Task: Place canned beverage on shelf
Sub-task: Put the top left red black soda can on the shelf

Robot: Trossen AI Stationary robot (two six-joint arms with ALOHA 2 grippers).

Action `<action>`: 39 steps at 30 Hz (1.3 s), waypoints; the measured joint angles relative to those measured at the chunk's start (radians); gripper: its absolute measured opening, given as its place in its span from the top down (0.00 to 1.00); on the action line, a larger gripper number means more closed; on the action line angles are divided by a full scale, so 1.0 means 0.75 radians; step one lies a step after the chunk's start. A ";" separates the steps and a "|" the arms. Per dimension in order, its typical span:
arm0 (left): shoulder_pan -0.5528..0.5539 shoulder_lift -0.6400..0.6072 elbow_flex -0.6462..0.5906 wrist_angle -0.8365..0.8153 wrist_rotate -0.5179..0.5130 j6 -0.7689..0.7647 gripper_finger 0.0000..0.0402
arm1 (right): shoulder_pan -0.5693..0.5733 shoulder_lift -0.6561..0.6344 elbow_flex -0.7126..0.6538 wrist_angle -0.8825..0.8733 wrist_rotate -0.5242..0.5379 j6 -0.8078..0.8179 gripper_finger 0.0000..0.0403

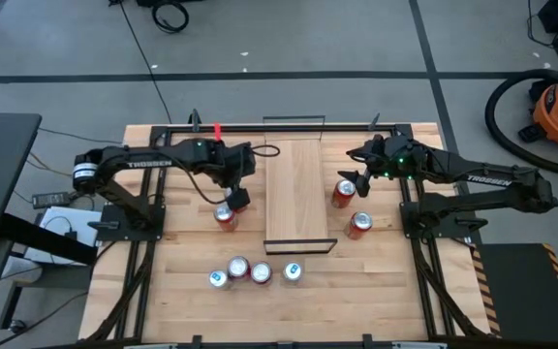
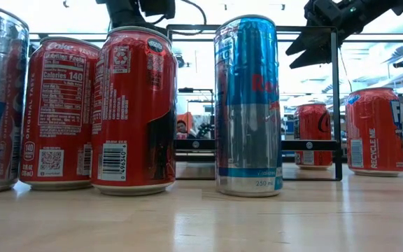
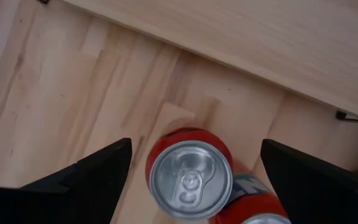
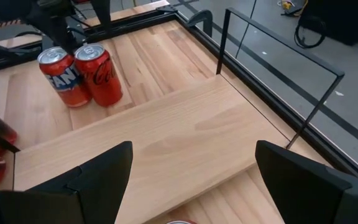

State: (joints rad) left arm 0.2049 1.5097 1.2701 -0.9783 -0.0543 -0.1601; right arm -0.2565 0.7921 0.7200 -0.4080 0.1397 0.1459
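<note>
From straight overhead we take in the whole table [image 1: 192, 291], both arms and the shelf [image 1: 299, 194] at its middle. Down at tabletop height we look level across the wood, cans [image 2: 131, 108] filling the foreground. On the left wrist we stare steeply down, close onto a can top [image 3: 190, 180]. The right wrist looks slantwise over the shelf [image 4: 166, 146], sharing that board with the overhead view.

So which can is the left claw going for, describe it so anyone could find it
Start at the shelf, the pale board in the table's middle. On the left of it two cans stand touching, under the open left claw. It is the red cola can centred between the fingers, not the orange soda can beside it.
</note>
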 joint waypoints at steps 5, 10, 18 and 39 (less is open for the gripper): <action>-0.001 0.074 -0.001 -0.001 -0.002 0.033 0.08 | 0.000 0.000 0.001 0.004 0.000 0.000 0.13; 0.000 0.144 -0.001 -0.039 -0.003 0.034 0.08 | 0.000 0.000 0.001 0.004 -0.001 0.001 0.13; 0.002 0.199 -0.002 -0.098 -0.001 0.053 0.08 | 0.000 0.000 0.001 0.006 -0.002 0.010 0.13; 0.121 0.215 0.113 -0.155 0.135 -0.309 0.23 | 0.003 0.000 0.001 0.022 -0.005 0.024 0.13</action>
State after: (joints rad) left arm 0.2955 1.6711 1.3547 -1.0947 0.0467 -0.3916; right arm -0.2546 0.7918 0.7204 -0.3911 0.1356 0.1642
